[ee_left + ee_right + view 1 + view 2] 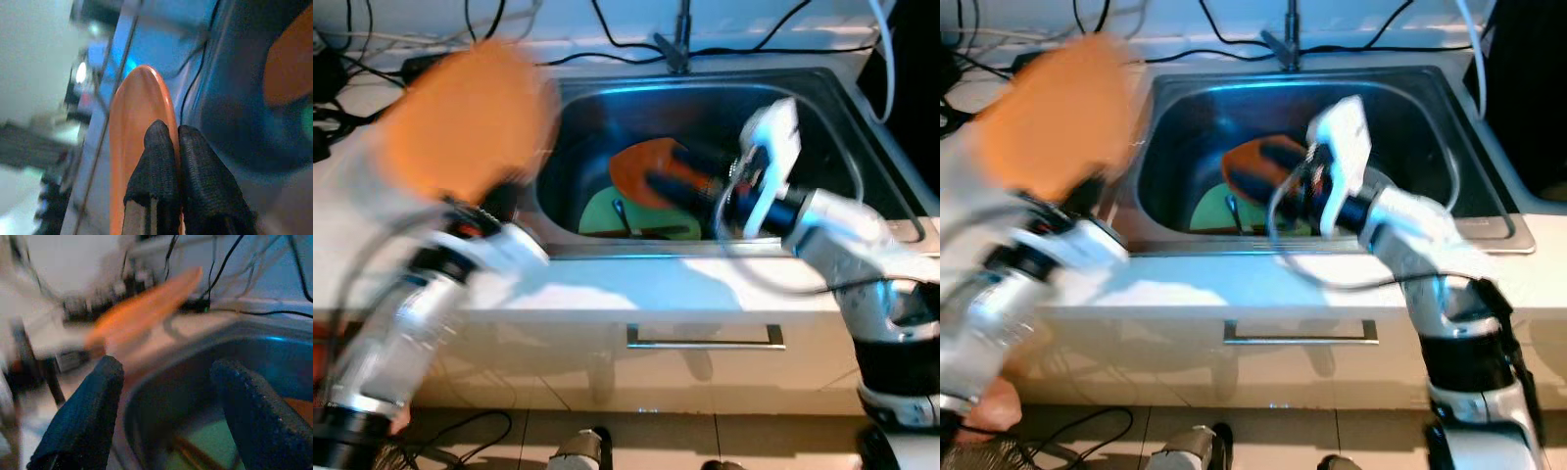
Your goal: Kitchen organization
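My left gripper [168,142] is shut on the rim of an orange plate [465,117], held blurred above the counter left of the steel sink [842,108]. The same orange plate [134,147] runs edge-on between the black fingers in the left wrist view, and appears as an orange streak [146,308] in the right wrist view. My right gripper [690,181] is held above the sink basin, open, its fingers [93,406] spread with nothing between them. Under it lie a second orange plate [641,166] and a green plate [602,215] with dark utensils [623,217] on it.
A faucet [680,39] rises behind the sink, and black cables [352,59] and a power strip lie on the white counter at the back left. A drawer handle [705,341] runs below the counter edge. Tiled floor lies below.
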